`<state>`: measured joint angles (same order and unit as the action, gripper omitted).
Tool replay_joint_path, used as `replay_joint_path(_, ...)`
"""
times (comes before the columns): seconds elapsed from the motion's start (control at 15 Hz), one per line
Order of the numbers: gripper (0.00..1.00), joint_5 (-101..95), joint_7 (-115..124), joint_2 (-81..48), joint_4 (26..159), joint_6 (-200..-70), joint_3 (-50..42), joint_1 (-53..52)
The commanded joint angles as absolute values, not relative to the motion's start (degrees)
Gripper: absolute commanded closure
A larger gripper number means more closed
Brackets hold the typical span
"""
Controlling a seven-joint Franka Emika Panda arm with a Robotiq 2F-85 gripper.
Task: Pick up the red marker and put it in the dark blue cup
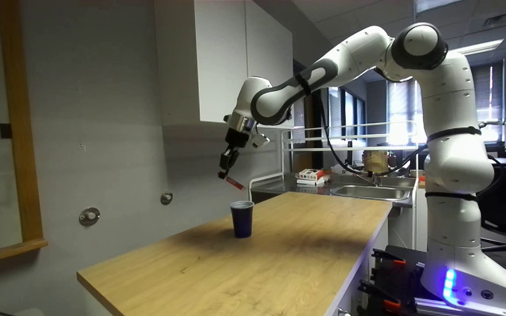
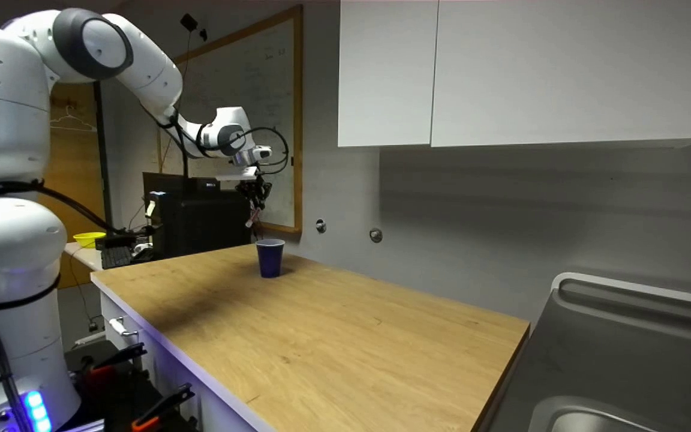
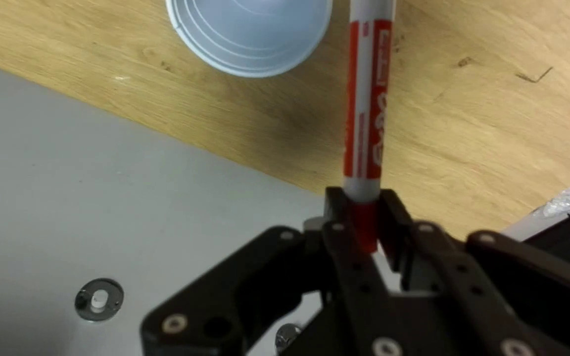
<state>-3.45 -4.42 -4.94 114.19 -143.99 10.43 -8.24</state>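
The dark blue cup (image 1: 242,221) stands upright on the wooden table in both exterior views (image 2: 270,261). In the wrist view I look down into its pale, empty-looking inside (image 3: 255,34) at the top edge. My gripper (image 1: 222,174) is shut on one end of the red marker (image 1: 235,183), above and a little to one side of the cup. The marker slants downward from the fingertips, its free end above the cup's rim and apart from it. In the wrist view the gripper (image 3: 363,212) pinches the marker's red end, and the white-and-red barrel (image 3: 366,109) runs up past the cup.
The wooden table (image 1: 253,272) runs along a grey wall. A white wall cabinet (image 1: 222,61) hangs above it, near the arm. A metal sink (image 1: 374,192), a white rack (image 1: 349,149) and a small box (image 1: 310,174) are beyond the table's far end.
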Motion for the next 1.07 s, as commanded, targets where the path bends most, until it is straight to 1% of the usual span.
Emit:
replay_joint_path(0.0,0.91,2.9,-10.41,-12.09,109.33,-146.41,10.82,-7.9)
replay_joint_path(0.4,0.91,7.55,-17.02,-17.08,106.44,-147.67,11.16,-5.1)
replay_joint_path(1.0,0.91,6.56,-18.02,-16.48,104.03,-144.88,10.86,-3.2)
